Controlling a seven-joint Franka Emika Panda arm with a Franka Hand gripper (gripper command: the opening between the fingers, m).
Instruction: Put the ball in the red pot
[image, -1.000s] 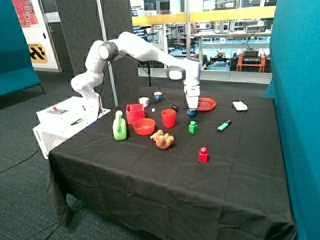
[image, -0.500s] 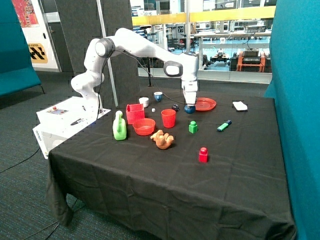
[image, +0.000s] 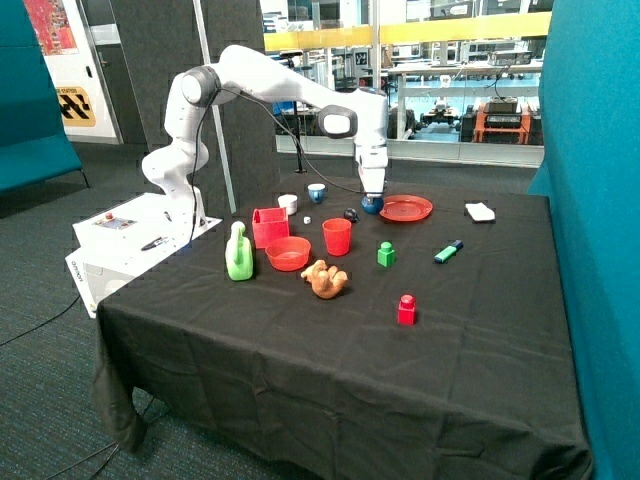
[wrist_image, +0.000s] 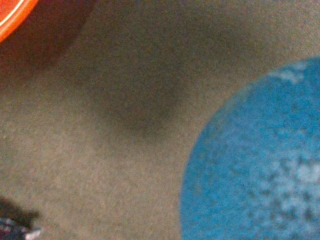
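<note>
while aloft, end effector (image: 372, 203) grips ball (image: 372, 206)

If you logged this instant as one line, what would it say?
phase: carrying | gripper: shut on ball, lifted off table beside red plate | red pot: no ball inside yet

The hand (image: 372, 203) has lifted the ball (image: 372, 206) off the table.
</note>
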